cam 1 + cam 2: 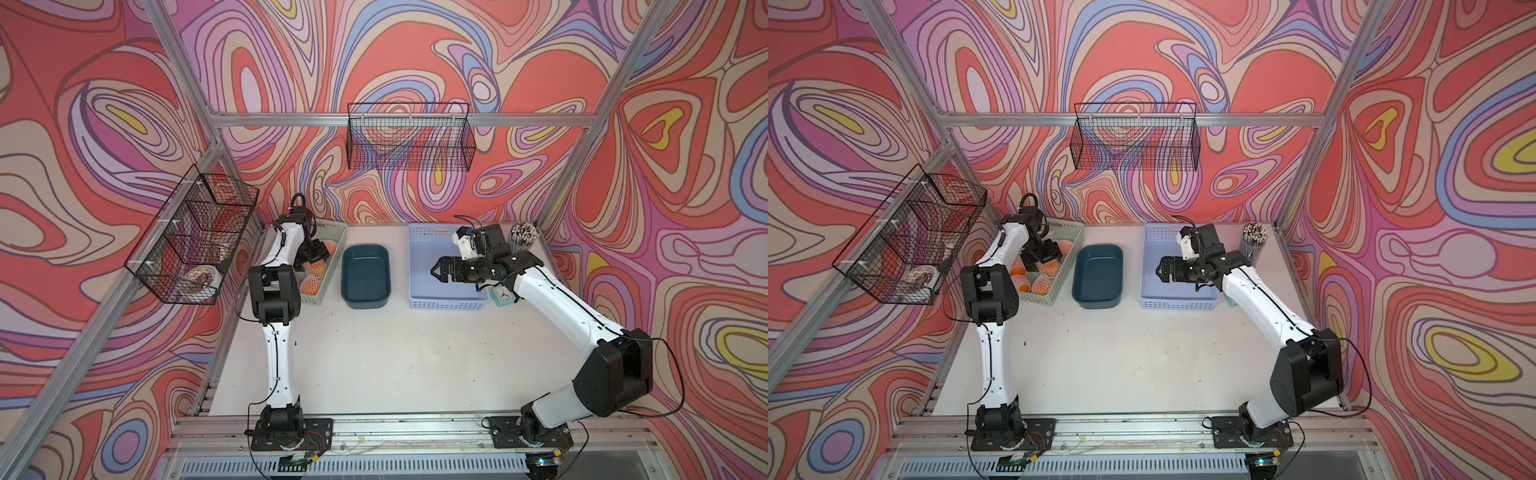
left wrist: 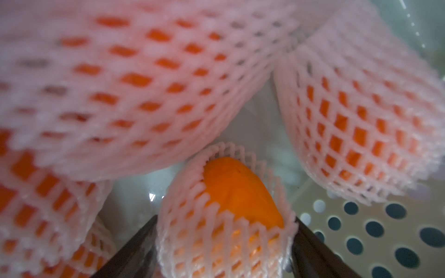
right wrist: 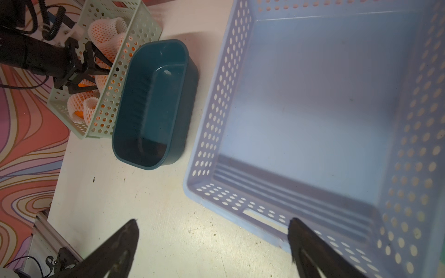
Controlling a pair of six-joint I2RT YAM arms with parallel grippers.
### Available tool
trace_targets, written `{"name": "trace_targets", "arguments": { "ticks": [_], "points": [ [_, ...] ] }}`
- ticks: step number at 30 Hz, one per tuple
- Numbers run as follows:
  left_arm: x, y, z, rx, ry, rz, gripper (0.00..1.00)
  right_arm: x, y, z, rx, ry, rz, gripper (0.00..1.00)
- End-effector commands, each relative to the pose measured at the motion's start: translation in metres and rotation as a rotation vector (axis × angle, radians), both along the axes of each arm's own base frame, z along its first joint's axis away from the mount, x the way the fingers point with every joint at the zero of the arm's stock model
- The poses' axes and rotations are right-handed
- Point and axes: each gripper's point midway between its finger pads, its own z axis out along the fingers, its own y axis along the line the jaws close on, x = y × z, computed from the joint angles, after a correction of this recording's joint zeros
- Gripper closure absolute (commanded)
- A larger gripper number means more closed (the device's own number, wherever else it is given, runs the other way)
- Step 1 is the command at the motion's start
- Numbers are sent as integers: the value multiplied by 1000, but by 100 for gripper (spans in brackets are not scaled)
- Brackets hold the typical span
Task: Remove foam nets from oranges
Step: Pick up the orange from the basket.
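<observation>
Nearest the lens, both arm bases are being carried by an aluminium rail (image 1: pixel 415 428) along the front edge of the white table (image 1: pixel 395 365). Across the back of the table three containers are being displayed in a row: a lilac perforated basket (image 1: pixel 449 304) on the right, a dark teal tub (image 1: pixel 363 305) in the middle and a pale green perforated basket (image 1: pixel 332 266) on the left. The right hand (image 3: pixel 214 231) is being held wide open, with nothing between its fingers, above the lilac basket's left side. The left hand (image 2: pixel 225 219) is being held down inside the green basket, spread wide around one netted orange (image 2: pixel 240 190) whose bare end is being shown at the net's open mouth. Its fingers (image 2: pixel 134 252) are being rested against that net on both sides; whether it is being squeezed cannot be told. The oranges (image 1: pixel 1040 284) are being housed in the green basket, most of them wrapped in the foam nets (image 2: pixel 144 84).
</observation>
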Motion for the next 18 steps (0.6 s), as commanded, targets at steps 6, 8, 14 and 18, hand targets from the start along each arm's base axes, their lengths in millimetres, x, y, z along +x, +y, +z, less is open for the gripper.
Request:
{"name": "trace_targets", "arguments": {
  "ticks": [6, 8, 14, 18],
  "points": [
    [-19, 8, -7, 42, 85, -37, 17, 18, 15, 19, 42, -59, 25, 2],
    [-23, 10, -7, 56, 95, -41, 16, 20, 16, 20, 43, -62, 29, 2],
    [-26, 10, -9, 56, 98, -48, 21, 22, 18, 18, 41, -62, 41, 2],
    [-26, 10, -2, 58, 75, -43, 31, 22, 17, 19, 36, -67, 40, 2]
  ]
}}
